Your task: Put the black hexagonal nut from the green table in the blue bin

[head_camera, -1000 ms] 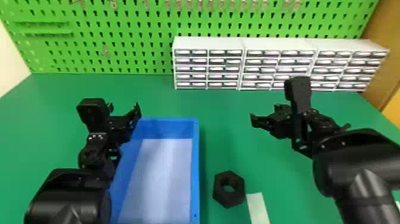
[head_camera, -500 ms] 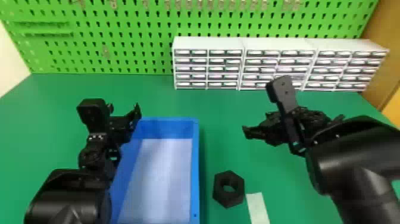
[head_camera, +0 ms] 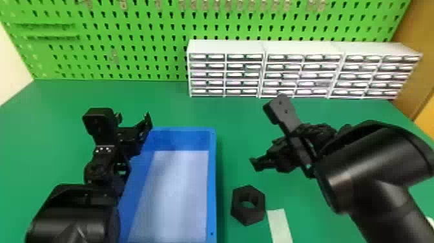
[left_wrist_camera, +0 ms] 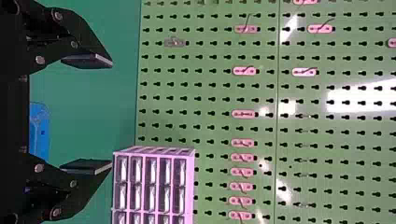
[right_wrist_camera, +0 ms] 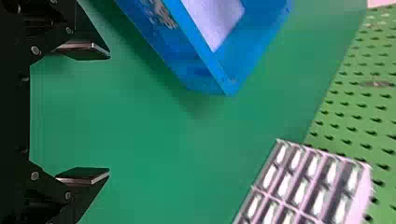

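Note:
The black hexagonal nut (head_camera: 248,205) lies flat on the green table (head_camera: 239,116), just right of the blue bin (head_camera: 211,181). My right gripper (head_camera: 258,163) is above the table, behind the nut and a little to its right. In the right wrist view the right gripper (right_wrist_camera: 109,114) stands open with nothing between its fingers, and the blue bin (right_wrist_camera: 205,60) is past them. Over the bin's back left corner is my left gripper (head_camera: 145,124), parked; its own wrist view shows the left gripper (left_wrist_camera: 112,114) open and holding nothing.
A pale strip (head_camera: 280,226) lies on the table beside the nut. White drawer cabinets (head_camera: 264,47) line the back right, against a green pegboard (head_camera: 145,45). The left forearm (head_camera: 74,216) is at the bin's left side.
My right gripper has shifted left toward the bin and turned, its forearm swinging left with it. The left arm, bin and nut are where they were.

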Controlling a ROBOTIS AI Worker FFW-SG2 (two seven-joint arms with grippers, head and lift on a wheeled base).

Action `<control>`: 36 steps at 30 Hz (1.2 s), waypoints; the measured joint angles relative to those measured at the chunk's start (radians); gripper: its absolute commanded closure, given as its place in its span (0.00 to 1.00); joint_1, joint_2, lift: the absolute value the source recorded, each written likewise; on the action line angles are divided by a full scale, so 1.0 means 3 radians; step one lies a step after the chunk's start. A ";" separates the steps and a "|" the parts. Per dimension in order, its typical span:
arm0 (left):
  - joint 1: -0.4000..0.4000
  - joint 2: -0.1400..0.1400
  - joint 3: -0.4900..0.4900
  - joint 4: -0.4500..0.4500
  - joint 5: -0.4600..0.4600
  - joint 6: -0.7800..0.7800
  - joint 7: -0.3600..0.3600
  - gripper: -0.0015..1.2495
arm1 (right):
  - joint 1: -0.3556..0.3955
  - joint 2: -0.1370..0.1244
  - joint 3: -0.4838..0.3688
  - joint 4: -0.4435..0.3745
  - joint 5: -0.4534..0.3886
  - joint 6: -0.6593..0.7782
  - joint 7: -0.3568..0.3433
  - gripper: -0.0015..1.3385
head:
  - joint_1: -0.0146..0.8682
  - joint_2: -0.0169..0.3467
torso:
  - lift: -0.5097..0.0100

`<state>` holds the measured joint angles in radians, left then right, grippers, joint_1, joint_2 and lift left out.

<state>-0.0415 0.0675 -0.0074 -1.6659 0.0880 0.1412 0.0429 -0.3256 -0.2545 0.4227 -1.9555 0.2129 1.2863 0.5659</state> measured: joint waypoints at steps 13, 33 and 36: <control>0.0005 0.0000 0.0006 0.0003 -0.0002 0.0001 0.0000 0.39 | -0.0095 -0.0074 0.0309 0.0155 -0.0106 0.0208 0.0000 0.29 | 0.79 0.19 | 0.80; -0.0001 0.0000 -0.0021 0.0028 -0.0001 0.0002 0.0000 0.39 | -0.0076 -0.0056 0.0382 0.0461 -0.0099 0.0098 0.0000 0.29 | 0.79 0.19 | 0.80; -0.0001 0.0000 -0.0021 0.0030 0.0002 0.0002 0.0000 0.39 | -0.0061 -0.0045 0.0387 0.0486 -0.0097 0.0084 0.0000 0.29 | 0.79 0.19 | 0.80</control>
<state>-0.0419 0.0675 -0.0138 -1.6569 0.0886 0.1416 0.0429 -0.3438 -0.2681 0.5387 -1.8097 0.1839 1.3116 0.5660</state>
